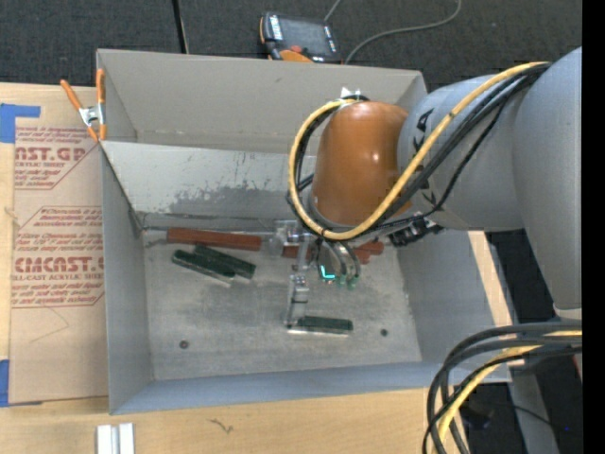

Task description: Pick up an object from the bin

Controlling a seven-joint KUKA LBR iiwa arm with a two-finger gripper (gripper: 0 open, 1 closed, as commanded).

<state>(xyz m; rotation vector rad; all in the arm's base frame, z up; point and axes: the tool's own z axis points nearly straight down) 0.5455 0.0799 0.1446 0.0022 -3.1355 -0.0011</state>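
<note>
Dark flat bar [323, 325]: of the loose pieces, this one lies closest to the gripper [299, 303], so I take it as the one to pick; the task names nothing.
Where it lies: flat on the floor of the bin [227, 334], toward the front and a little right of the middle. Its long side runs left to right, and it is well apart from the other pieces.
Looks: a short, slim strip, dark green to black, with a paler line along its lower edge. Its left end sits just under the gripper's tip; I cannot tell whether they touch.
Handling, as I judge it: probably stiff and light, like a piece of plastic or board. It is thin and lies flush on the metal, so it may skid along the floor rather than lift.
Where to take hold: across the narrow width, nearer the middle than the end. Taken at the left end, it would likely hang crooked or twist out.
Claw: it hangs below the orange cover [354, 164] on the wrist. From here I cannot tell whether it is released or clenched.
Neighbours: a longer dark bar [214, 263] lies at a slant to the left, and a red-brown strip [216, 241] runs along the foot of the back wall. Neither is in the way.
</note>
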